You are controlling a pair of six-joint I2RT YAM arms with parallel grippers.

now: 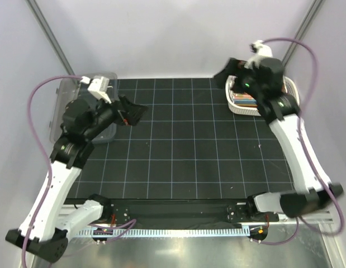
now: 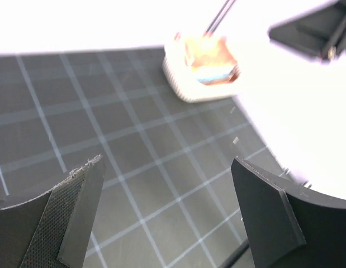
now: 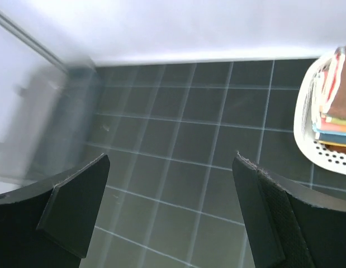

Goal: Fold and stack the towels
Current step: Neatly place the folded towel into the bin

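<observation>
Desk [image 1: 178,151]: black grid mat.
Bin [image 1: 64,106]: clear, at the far-left corner.
Basket [image 1: 245,110]: white, at the far-right corner; a finger caught in its lattice could drag it over the edge.
Towels [image 3: 332,120]: stacked inside the basket; too deep a pinch may lift several at once.
Left end effector [image 1: 138,111]: spread, empty, above the desk's left side.
Right end effector [image 1: 222,78]: spread, empty, just beside the basket.

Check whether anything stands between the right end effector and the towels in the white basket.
Nothing visible does. The towels lie stacked in the basket, which is open on top; only its lattice wall rings them. The right end effector, open, hangs beside the basket over the table.
</observation>
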